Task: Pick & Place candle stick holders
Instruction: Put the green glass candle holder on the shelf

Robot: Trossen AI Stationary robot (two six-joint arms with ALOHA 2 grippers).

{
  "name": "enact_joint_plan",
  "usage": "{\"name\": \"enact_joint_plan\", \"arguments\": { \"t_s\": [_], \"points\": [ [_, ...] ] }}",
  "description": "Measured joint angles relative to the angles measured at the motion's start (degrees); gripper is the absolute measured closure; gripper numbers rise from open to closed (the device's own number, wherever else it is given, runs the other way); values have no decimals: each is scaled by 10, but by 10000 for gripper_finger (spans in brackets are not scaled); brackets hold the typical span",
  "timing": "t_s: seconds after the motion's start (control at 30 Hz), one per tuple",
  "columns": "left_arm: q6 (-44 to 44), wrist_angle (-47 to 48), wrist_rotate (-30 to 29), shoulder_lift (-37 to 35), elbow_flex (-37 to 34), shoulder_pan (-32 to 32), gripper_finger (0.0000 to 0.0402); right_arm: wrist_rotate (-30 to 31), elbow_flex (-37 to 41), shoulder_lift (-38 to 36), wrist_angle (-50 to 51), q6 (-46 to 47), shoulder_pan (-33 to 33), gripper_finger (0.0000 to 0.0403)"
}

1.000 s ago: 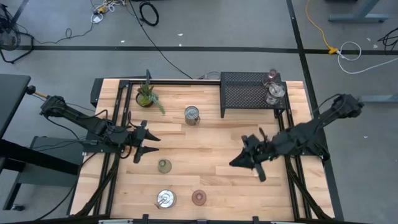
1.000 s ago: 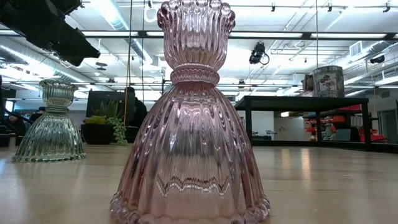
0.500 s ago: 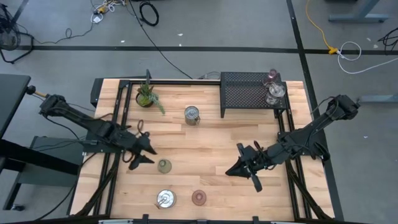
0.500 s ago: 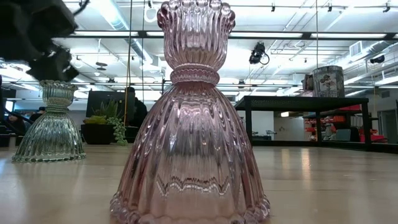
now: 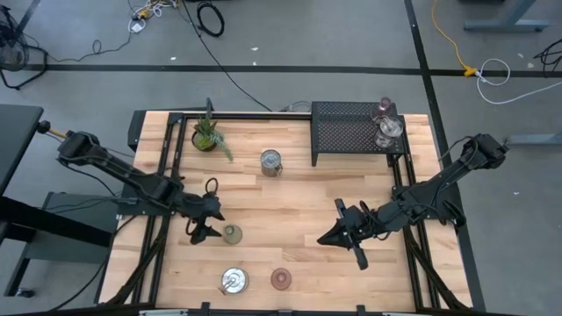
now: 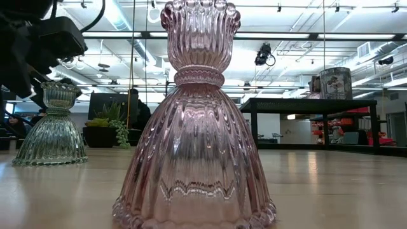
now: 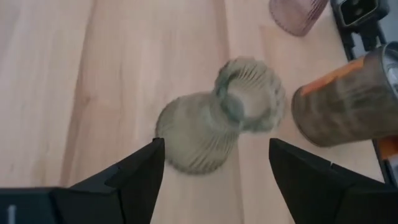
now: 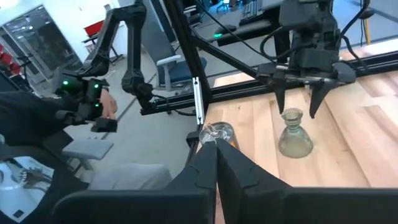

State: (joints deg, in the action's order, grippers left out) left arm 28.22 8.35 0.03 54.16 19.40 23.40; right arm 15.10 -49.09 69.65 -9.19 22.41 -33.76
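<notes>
An olive green candle stick holder stands upright on its wide base on the wooden table; it also shows in the left wrist view and the low view. My left gripper is open just left of and above it, a finger on either side, touching nothing. A pink holder and a silver can stand near the front edge. Another pink holder and a silver can stand on the black rack. My right gripper is shut and empty at mid-right.
A silver can stands at mid-table and a potted plant at the far left. The black mesh rack fills the far right. A person sits beyond the table's near edge. Bare wood lies between the two grippers.
My left gripper has gone toward the table's near edge, down over the olive green holder, staying open. My right gripper has gone a little toward the near edge and left. The holders have stayed where they were.
</notes>
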Motion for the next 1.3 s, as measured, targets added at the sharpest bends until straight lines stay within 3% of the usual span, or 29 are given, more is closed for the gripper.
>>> {"name": "enact_joint_plan", "arguments": {
  "t_s": [0.23,0.57,0.67,0.8,1.07,1.3],
  "points": [
    [-38,-107,-12,65,0,21,110,24,0,0,2,-21,0,394],
    [-45,-173,-105,151,0,38,118,25,0,0,2,-35,0,394],
    [-62,-204,-98,171,0,38,165,25,0,0,2,-42,0,394],
    [-71,-226,-100,182,3,38,276,25,0,0,2,-51,1,394],
    [-95,-238,-183,184,3,34,273,52,0,0,13,-54,1,394],
    [-161,-242,-229,164,77,-12,273,70,0,0,24,-54,1,394]
  ]
}}
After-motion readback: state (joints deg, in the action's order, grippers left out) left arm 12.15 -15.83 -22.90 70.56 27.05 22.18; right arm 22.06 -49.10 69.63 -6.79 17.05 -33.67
